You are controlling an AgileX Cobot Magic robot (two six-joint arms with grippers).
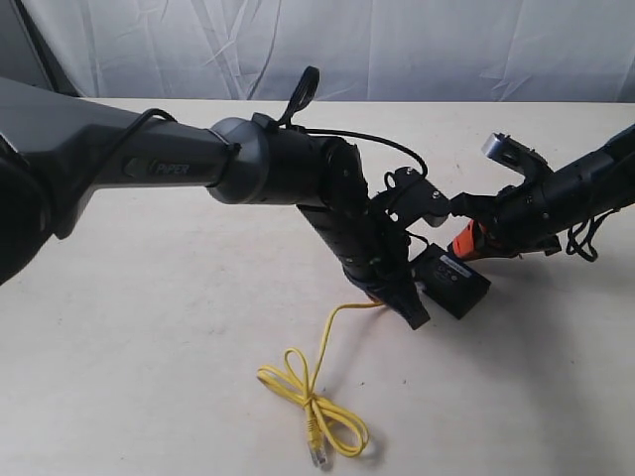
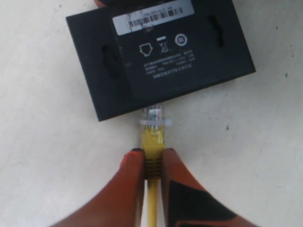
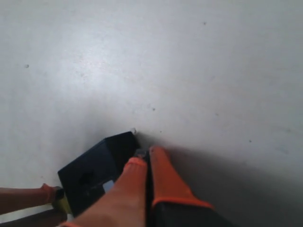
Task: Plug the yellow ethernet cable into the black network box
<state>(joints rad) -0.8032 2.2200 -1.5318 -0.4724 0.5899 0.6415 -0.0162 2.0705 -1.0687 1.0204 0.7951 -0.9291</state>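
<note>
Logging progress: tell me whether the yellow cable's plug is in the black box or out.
Not seated. The clear plug shows outside the black network box, tip at its edge; depth unclear.

On the table (image 1: 149, 347), right of the middle in the exterior view: box (image 1: 451, 281). Just left of the box and low over the table: left gripper (image 2: 152, 153), with the cable (image 2: 152, 142) between its fingers, right behind the plug (image 2: 154, 116). Plug tip against the box side facing that gripper. From there down to the table and off to the front left: rest of the cable, looped well in front of the box, free plug (image 1: 317, 456) nearest the front. Behind and right of the box: right gripper (image 3: 144, 158), fingertips at the box's edge near a corner; touching or just above, cannot tell.
</note>
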